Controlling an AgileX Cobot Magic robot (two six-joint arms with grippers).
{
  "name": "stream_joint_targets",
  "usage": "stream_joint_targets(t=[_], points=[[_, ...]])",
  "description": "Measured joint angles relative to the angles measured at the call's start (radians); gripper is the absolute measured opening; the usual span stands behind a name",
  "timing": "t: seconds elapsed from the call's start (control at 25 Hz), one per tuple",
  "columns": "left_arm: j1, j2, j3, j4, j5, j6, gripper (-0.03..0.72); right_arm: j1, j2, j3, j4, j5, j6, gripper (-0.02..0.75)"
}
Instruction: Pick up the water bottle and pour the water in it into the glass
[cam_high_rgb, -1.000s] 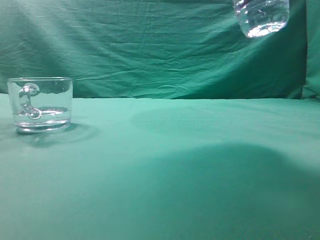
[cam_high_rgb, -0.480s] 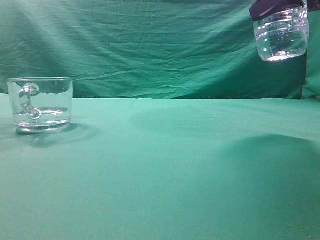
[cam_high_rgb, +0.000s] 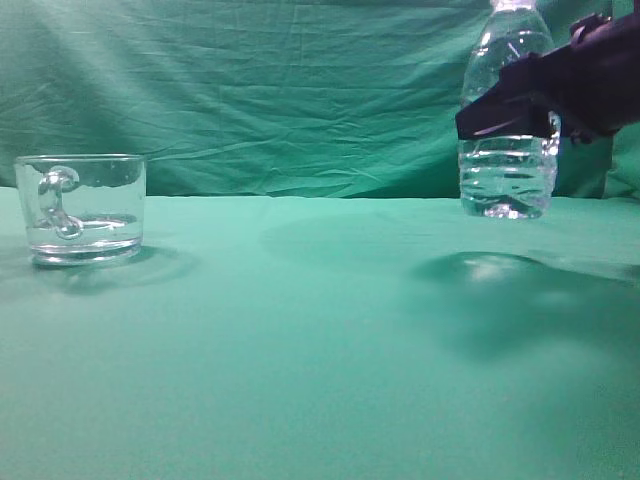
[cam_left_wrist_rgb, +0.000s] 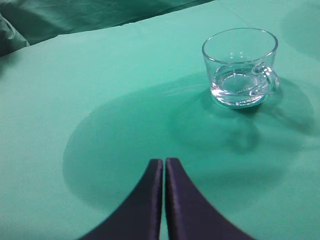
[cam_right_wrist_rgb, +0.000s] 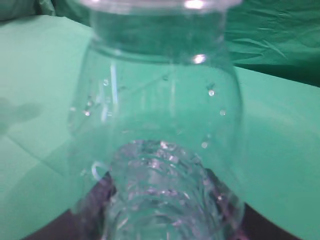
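since the 2 earlier exterior pictures the water bottle has dropped from the top right corner, where only its base showed, to low over the green cloth on the right. it is upright, with the right gripper clamped across its ribbed middle. its base looks just off the cloth or barely touching; i cannot tell which. water fills only the bottom part of the bottle. far to the left the glass, well apart from the bottle, has not shifted and holds a shallow layer of water. judged from that, the pour looks done and the bottle is being set down.

left wrist view: the left gripper hangs above the cloth with its 2 dark fingers pressed together, holding nothing. the glass stands beyond it to the right, handle turned right, a little water in the bottom.

right wrist view: the water bottle fills the frame, its shoulder and neck towards the camera, droplets inside the wall, and dark fingers show through the plastic on either side low down, pinching the body.
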Motion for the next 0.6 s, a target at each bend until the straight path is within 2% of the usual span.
stream_joint_targets(t=[0.12, 0.52, 0.56, 0.6], points=[[0.0, 0.0, 0.0, 0.0, 0.0, 0.0, 0.0, 0.0, 0.08, 0.0, 0.0, -0.091, -0.028, 0.335], [0.0, 0.0, 0.0, 0.0, 0.0, 0.0, 0.0, 0.0, 0.114, 0.0, 0.013, -0.116, -0.063, 0.335], [0.0, 0.0, 0.0, 0.0, 0.0, 0.0, 0.0, 0.0, 0.114, -0.002, 0.013, -0.116, -0.065, 0.408], [0.0, 0.0, 0.0, 0.0, 0.0, 0.0, 0.0, 0.0, 0.114, -0.002, 0.013, -0.116, -0.065, 0.447]])
